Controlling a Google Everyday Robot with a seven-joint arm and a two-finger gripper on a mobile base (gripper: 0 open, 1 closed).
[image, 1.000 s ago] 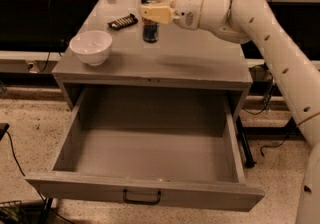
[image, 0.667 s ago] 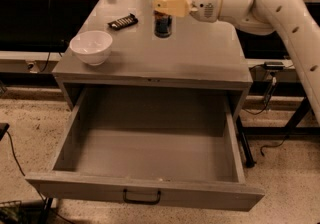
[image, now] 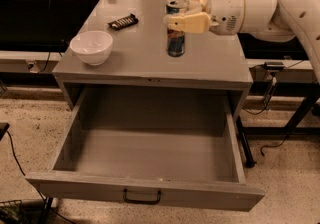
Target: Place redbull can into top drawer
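Observation:
The redbull can (image: 176, 42) is slim, silver and blue, and is held upright above the grey cabinet top (image: 150, 55), right of centre. My gripper (image: 186, 14) comes in from the right and is shut on the can's upper part, with one cream finger in front of it (image: 192, 22) and one behind. The top drawer (image: 150, 153) is pulled fully open below and in front of the can. Its inside shows nothing in it. Its front panel carries a small dark handle (image: 142, 198).
A white bowl (image: 91, 46) stands at the left of the cabinet top. A flat black bar-shaped object (image: 123, 21) lies behind it. My white arm (image: 280, 10) spans the right side. Cables and a table leg lie on the speckled floor at the right.
The gripper has lifted the can off the cabinet top and carried it forward and rightward, toward the open drawer. The bowl, black bar and drawer have not moved.

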